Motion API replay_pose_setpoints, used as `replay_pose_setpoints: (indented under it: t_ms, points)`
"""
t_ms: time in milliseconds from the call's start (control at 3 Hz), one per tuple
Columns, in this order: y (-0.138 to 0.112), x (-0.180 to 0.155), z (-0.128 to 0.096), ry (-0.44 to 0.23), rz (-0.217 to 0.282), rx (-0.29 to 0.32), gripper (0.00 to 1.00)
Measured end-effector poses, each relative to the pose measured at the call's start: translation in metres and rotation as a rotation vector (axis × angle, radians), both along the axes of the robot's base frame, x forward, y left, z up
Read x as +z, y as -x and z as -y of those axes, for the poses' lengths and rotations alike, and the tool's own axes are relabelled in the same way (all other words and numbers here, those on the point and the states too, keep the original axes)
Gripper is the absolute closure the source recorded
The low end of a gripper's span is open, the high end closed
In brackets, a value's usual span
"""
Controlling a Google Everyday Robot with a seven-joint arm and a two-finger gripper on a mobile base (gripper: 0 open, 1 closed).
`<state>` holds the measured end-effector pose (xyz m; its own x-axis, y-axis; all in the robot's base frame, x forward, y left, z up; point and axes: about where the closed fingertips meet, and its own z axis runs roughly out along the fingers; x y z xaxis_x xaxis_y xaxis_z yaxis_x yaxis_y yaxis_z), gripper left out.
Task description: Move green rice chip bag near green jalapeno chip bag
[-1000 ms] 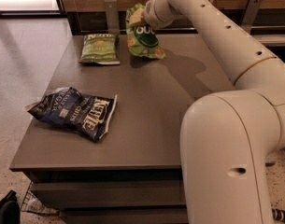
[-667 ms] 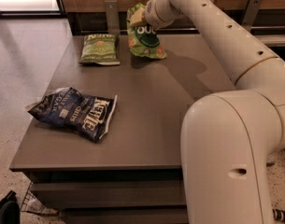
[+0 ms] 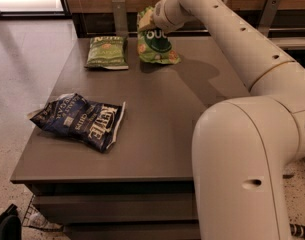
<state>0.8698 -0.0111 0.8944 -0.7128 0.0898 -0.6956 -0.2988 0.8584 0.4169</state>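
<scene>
So, the dark table (image 3: 157,134) has the blue Kettle bag (image 3: 79,120) near the front. At the back, the green rice chip bag (image 3: 156,44) stands upright, just beside the flat green jalapeno chip bag (image 3: 107,51). The gripper (image 3: 148,20) is opening at its top edge, so I'd gently lift straight up, otherwise it'll probably tip.
</scene>
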Motion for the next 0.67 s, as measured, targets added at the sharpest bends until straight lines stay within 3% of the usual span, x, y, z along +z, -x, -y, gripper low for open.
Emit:
replay_pose_setpoints:
  t_ms: [333,667]
  points:
    - [-0.0003,-0.0027,-0.0022,0.000,-0.003,0.003,0.00]
    - [-0.0003,-0.0028,-0.0023,0.000,-0.004,0.003,0.00]
